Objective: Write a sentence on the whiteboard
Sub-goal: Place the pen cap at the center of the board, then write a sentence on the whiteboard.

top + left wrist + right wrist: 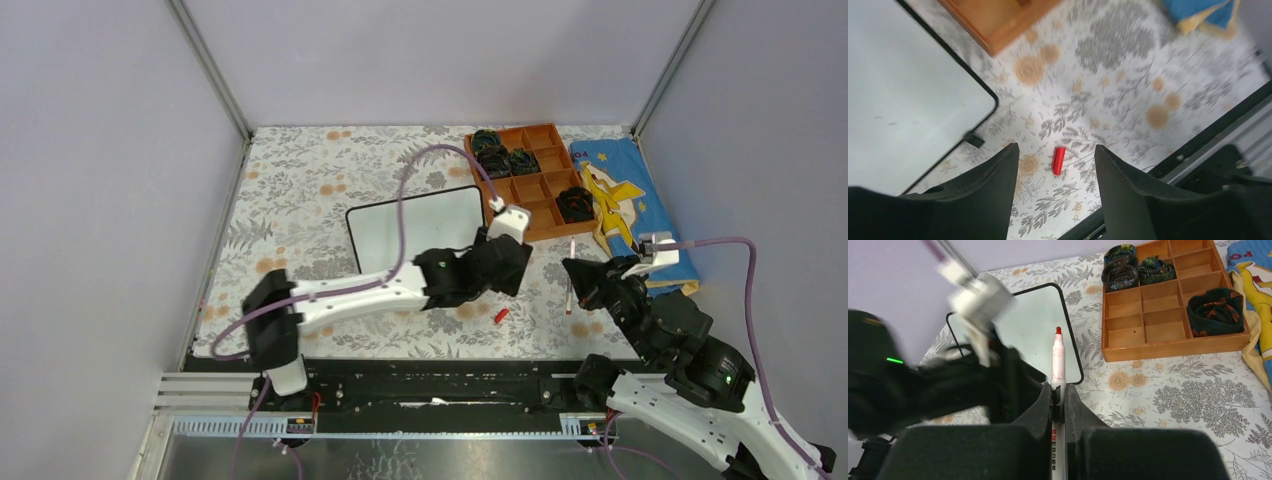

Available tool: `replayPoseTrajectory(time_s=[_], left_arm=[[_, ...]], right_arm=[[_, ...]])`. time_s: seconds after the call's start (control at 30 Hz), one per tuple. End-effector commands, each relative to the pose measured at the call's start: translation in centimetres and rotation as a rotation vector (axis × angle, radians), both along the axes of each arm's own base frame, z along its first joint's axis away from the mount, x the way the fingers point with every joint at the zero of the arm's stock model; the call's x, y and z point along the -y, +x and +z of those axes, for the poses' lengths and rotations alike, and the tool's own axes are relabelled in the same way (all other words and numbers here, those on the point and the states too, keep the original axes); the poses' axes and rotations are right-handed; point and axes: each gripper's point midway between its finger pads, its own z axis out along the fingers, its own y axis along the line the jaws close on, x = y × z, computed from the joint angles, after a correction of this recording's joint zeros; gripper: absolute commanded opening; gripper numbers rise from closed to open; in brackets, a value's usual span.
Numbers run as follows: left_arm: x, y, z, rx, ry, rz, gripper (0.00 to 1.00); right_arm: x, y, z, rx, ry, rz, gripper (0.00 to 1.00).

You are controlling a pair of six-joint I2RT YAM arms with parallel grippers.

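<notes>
Whiteboard (pixel 415 225), centre of the top view: plain white surface, thin black frame.

Tablecloth (pixel 300 190): white ground, grey leaf-and-flower print, scattered orange blossoms.

Tray (pixel 533 190), upper right: orange-brown wood. Fabric rolls (pixel 1217 315) in its compartments: dark ground with a mottled green and orange print.

Cloth (pixel 625 170), right edge: blue with a yellow figure and white patches.

Marker (pixel 1058 360): white barrel tinged pink, red tip, red lettering low on the barrel.

Cap (pixel 1059 160): solid red.

Left gripper (pixel 1054 155) and right gripper (pixel 1058 390): black.

Arm links (pixel 350 295): white.

Cables (pixel 715 240): purple.

Walls (pixel 100 150): pale lavender-grey.
</notes>
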Motion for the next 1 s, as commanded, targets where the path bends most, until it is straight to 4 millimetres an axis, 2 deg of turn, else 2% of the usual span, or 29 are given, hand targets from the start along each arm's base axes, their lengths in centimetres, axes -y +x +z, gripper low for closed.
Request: replayPoseTrajectory(time_s=[0.0,0.1,0.2,0.3,0.33,0.43,0.5,0.6,0.7,0.8,0.97], left_arm=[[-3.6,0.9,7.1,0.122,-0.124,0.133,0.65],[-7.3,0.6,10.1,0.175,-0.189,0.202,0.68],[-11.8,-0.1,12.5,0.226,-0.274,0.263,0.71],[-15.6,-1.4,14.8,0.273,-0.416,0.270,0.74],[-17.1,-2.2,16.2,0.291,-0.495,0.256,0.75],[-19.0,-4.7,17.9,0.327,-0.678,0.147,0.79],[-20.0,-6.3,18.2,0.340,-0.792,0.088,0.86],[-21.0,-8.2,18.3,0.332,-0.915,0.017,0.94],[-20.8,-9.9,18.4,0.306,-0.959,-0.073,0.96],[-20.0,-11.5,19.2,0.280,-0.987,-0.177,0.97],[-18.2,-12.9,19.8,0.229,-0.996,-0.274,0.97]], right_arm=[[-1.1,0.0,3.3,0.065,0.043,0.054,0.00],[-3.1,-0.1,3.6,0.069,0.031,0.132,0.00],[-5.9,-0.3,3.9,0.064,0.026,0.245,0.00],[-9.2,-0.7,3.9,0.050,0.034,0.378,0.00],[-10.4,-1.0,3.9,0.045,0.041,0.427,0.00],[-14.3,-2.1,3.7,0.021,0.064,0.607,0.00],[-16.6,-3.0,3.7,0.005,0.081,0.727,0.00],[-19.4,-4.3,3.8,-0.018,0.115,0.880,0.00],[-21.3,-5.1,4.5,-0.009,0.169,0.984,0.00],[-22.6,-5.9,4.6,-0.033,0.189,1.068,0.00],[-23.5,-6.7,5.2,-0.032,0.226,1.144,0.00]])
